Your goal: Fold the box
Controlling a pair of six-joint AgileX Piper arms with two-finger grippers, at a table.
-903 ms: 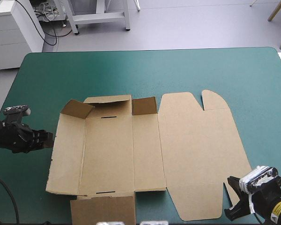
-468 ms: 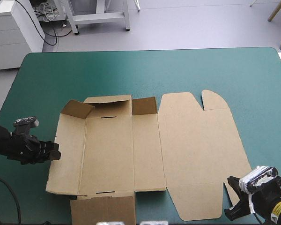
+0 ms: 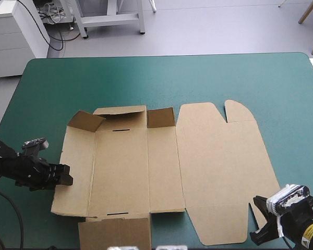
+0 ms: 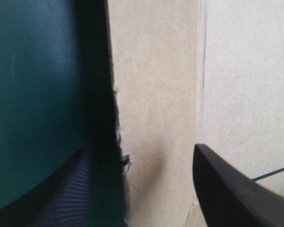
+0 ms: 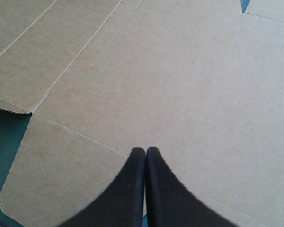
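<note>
The brown box [image 3: 161, 161] lies as a cut sheet of board on the bench [image 3: 146, 78], mostly flat, with the small flaps at its far left corner tilted up. The left gripper [image 3: 65, 175] sits low at the sheet's left edge, its black fingers released and spread. In the left wrist view [image 4: 141, 151] that edge of the box [image 4: 156, 94] runs between them, one finger over the teal-green cover [image 4: 33, 94], the other over the board. The right gripper [image 3: 260, 224] waits off the sheet's near right corner, its fingers clenched into one pointed arch [image 5: 145, 158] and grasping nothing. The broad lid panel of the box [image 5: 180, 71] spreads out ahead of them.
</note>
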